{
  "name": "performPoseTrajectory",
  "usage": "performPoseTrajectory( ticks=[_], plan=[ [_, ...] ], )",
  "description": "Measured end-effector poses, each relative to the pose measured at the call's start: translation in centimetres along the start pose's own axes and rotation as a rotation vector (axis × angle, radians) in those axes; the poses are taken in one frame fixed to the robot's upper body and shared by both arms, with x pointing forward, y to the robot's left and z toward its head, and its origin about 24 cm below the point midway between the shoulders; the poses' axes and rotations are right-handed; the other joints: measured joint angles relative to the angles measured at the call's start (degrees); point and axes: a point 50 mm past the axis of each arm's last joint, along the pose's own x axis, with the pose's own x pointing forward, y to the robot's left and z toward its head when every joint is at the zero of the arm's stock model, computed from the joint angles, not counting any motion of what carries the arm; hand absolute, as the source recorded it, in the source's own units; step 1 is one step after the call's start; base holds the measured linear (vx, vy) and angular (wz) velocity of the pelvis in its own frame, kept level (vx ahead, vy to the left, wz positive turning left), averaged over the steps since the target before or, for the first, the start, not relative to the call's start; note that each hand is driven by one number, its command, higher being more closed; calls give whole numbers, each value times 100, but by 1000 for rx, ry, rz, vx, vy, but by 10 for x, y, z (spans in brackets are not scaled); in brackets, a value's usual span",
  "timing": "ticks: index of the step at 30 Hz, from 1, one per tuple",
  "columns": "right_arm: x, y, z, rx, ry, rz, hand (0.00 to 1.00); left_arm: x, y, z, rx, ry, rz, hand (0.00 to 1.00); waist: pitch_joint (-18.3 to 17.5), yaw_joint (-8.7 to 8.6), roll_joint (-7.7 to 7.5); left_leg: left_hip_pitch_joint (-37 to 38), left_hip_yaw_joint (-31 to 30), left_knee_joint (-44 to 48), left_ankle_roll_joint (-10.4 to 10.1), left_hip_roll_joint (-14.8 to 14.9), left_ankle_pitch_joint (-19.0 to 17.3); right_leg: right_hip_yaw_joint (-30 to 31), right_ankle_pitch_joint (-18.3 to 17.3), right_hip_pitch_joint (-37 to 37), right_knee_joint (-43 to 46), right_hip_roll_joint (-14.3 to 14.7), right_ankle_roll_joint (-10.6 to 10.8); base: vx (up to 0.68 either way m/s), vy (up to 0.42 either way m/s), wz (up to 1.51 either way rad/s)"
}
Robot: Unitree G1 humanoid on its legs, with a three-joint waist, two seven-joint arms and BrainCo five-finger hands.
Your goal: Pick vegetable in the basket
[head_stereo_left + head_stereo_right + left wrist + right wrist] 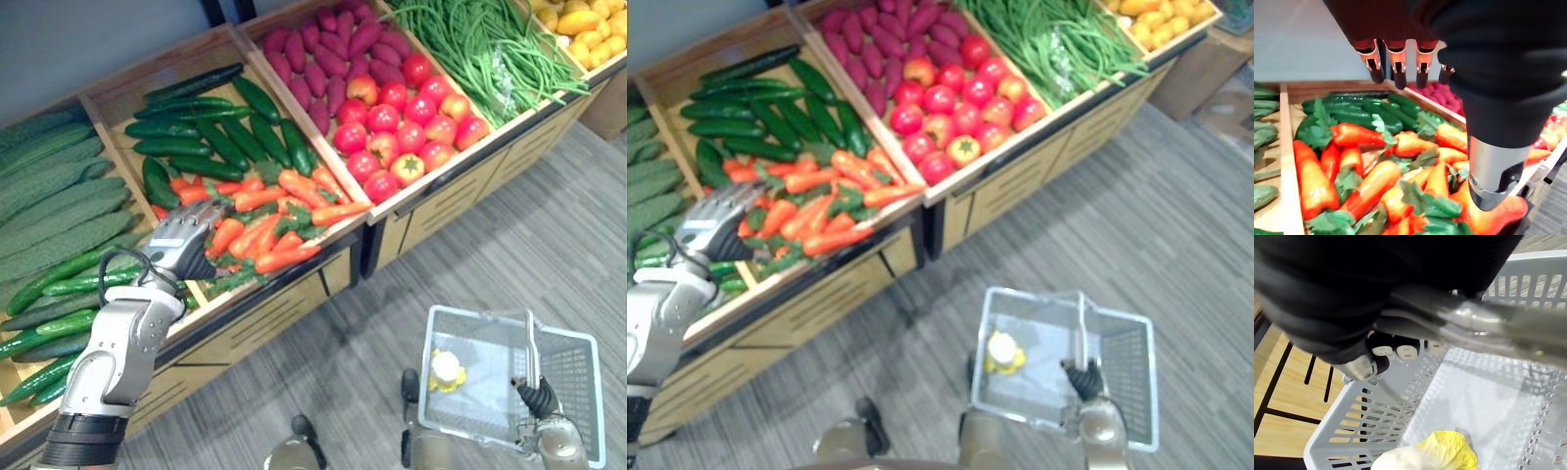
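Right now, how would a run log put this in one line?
left hand: open, over carrots | right hand: shut on handle | basket: one yellow-white vegetable inside

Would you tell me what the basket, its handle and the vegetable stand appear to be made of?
The basket looks like moulded plastic, pale grey and matte: its walls are pierced with even slots. Its handle seems to be metal, a thin rod with a bright glint. The stand looks like light wood or a wood-look board with a smooth finish; I cannot tell which.
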Motion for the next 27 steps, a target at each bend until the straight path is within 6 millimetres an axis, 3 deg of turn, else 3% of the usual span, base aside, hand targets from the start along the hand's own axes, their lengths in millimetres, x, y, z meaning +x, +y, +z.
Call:
performPoseTrajectory(
  ticks=[10,15,27],
  plan=[
    [0,2,1,4,-4,7,100,3,-24,-13,-58,80,-56,0,25,-2,-50,-51,35,20,-14,71,-8,5,11,-41,-39,58,-26,-24,-46,-2],
    [1,7,6,-5,-20,25,100,5,-34,-9,-63,63,-85,0,66,-3,-117,-51,81,22,-29,101,-17,53,35,-45,-96,84,-55,-27,-47,-5],
    [2,8,7,-8,-27,27,100,11,-50,15,-119,-2,-114,0,71,-50,-112,-6,141,14,-68,128,-43,113,35,-43,-114,106,-56,-23,-45,-3]
  ],
)
